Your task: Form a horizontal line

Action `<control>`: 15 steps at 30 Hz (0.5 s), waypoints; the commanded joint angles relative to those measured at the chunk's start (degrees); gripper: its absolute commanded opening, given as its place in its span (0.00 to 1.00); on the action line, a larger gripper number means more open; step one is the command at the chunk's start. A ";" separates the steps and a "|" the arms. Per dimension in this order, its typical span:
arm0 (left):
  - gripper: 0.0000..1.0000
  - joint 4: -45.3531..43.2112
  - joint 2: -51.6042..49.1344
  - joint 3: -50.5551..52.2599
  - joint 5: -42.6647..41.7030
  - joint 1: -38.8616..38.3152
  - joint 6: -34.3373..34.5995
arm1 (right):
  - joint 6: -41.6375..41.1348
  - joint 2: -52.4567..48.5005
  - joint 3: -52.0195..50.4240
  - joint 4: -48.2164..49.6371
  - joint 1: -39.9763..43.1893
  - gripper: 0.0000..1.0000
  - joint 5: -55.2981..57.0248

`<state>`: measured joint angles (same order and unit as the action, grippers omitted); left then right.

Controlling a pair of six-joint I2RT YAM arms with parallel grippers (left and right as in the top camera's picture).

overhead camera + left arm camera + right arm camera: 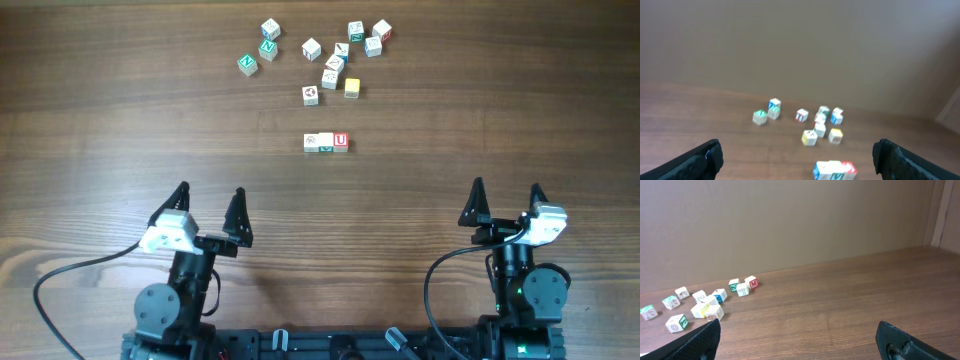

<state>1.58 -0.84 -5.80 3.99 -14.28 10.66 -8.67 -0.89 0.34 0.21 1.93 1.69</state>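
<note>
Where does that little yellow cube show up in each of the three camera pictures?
Overhead: yellow cube, upper centre, above the three-cube row.
Left wrist: yellow cube, low, right of centre, beyond that row.
Right wrist: yellow cube, low, far left.
Shared landmark: the scattered cubes just behind it.

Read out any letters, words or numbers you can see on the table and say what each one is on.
"U", red, on the right-end cube of the three-cube row.
"N", green, on the leftmost loose cube.
"N", green, on the neighbouring cube.
Markings on the remaining cubes are too small or blurred to read.
</note>
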 commanded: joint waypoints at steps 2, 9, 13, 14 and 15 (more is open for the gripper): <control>1.00 -0.57 0.63 4.50 3.41 0.26 -3.21 | 1.01 0.61 -0.07 0.20 0.17 1.00 -0.70; 1.00 0.46 0.66 5.51 5.51 0.33 -4.50 | 1.01 0.61 -0.07 0.20 0.17 1.00 -0.70; 1.00 1.86 0.66 5.51 5.95 0.33 -4.50 | 1.01 0.61 -0.07 0.20 0.20 1.00 -0.70; 1.00 1.84 0.66 5.51 5.92 0.33 -4.50 | 1.01 0.61 -0.07 0.20 0.17 1.00 -0.70; 1.00 1.84 0.66 5.51 5.90 0.33 -4.50 | 1.01 0.61 -0.07 0.20 0.20 1.00 -0.70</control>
<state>3.33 -0.80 -0.58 8.62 -14.26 7.53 -8.67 -0.89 0.34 0.21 1.93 1.69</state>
